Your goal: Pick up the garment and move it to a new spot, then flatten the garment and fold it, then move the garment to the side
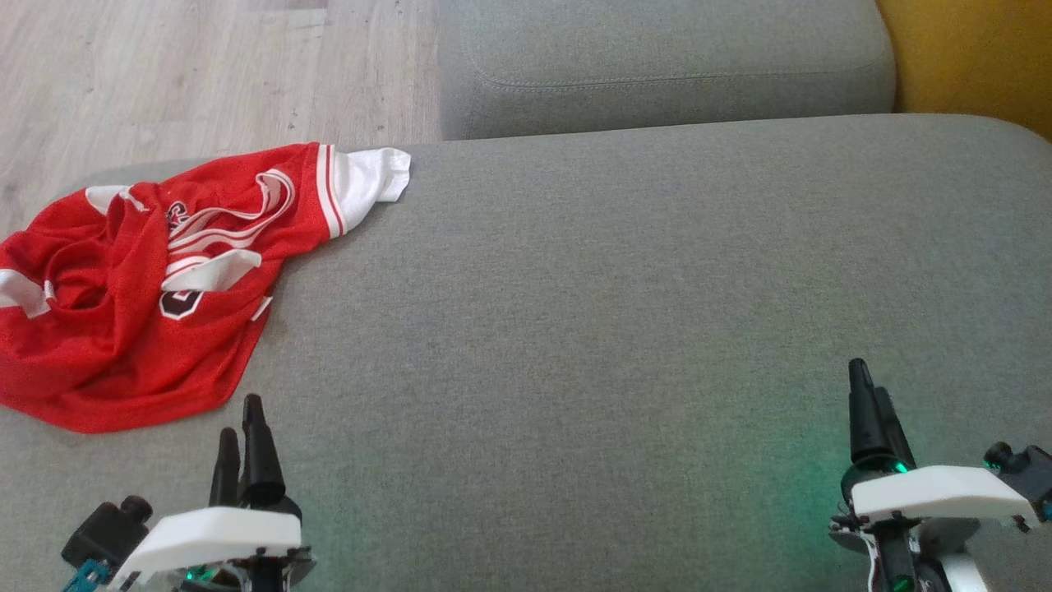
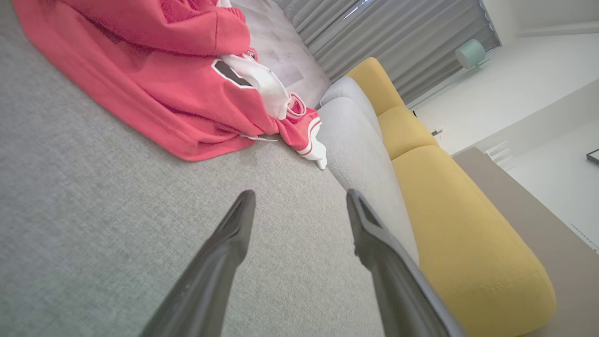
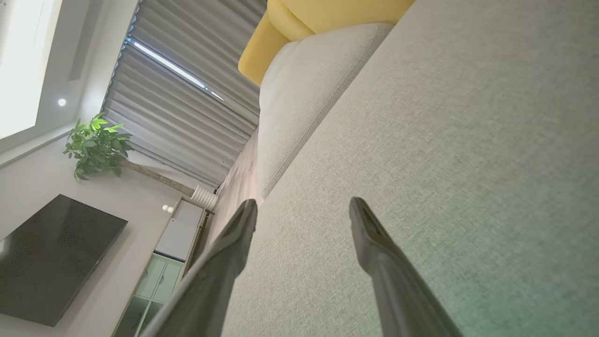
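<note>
At the lower left of the head view, the left gripper (image 1: 240,418) keeps its two dark fingers apart above the grey cushion (image 1: 575,288), with nothing between them. At the lower right, the right gripper (image 1: 869,380) is spread and empty too. Near the left gripper but not touching it, the red and white garment (image 1: 123,329) lies crumpled at the cushion's left end.

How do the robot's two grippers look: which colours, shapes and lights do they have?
The left gripper and the right gripper each have two long black fingers that taper to narrow tips. At the base sits a white angular cover, with a small black camera module on its outer side. Green light glows under both covers. A teal part shows beside the left camera module.
</note>
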Motion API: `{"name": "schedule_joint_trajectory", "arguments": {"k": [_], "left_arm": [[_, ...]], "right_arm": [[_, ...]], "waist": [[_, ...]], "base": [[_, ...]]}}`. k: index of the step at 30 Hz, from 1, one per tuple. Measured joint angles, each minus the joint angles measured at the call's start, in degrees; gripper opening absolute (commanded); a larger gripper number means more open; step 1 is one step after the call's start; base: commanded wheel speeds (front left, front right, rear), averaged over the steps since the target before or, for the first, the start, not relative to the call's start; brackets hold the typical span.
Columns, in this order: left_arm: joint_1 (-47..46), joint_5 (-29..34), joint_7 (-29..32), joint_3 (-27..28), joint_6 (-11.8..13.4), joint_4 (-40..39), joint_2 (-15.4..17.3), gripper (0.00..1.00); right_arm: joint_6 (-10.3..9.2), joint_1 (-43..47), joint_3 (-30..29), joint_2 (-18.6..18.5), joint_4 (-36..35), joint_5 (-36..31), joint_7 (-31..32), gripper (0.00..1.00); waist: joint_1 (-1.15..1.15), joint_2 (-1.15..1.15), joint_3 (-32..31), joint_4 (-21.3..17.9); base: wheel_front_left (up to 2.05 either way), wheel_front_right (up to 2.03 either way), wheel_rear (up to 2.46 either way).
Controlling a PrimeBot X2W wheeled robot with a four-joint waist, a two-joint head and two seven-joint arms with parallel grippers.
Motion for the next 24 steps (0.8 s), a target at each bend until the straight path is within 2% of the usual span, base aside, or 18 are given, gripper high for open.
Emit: {"name": "schedule_joint_trajectory", "arguments": {"k": [24], "left_arm": [[-0.7, 19.1, -4.1, -3.7, 2.5, -4.3, 0.1, 1.0]], "right_arm": [[0.01, -0.9, 2.9, 0.0, -3.1, -19.1, -4.3, 1.0]], "waist": [[0.0, 0.0, 0.4, 0.6]], "base": [[0.0, 0.0, 0.0]]}}
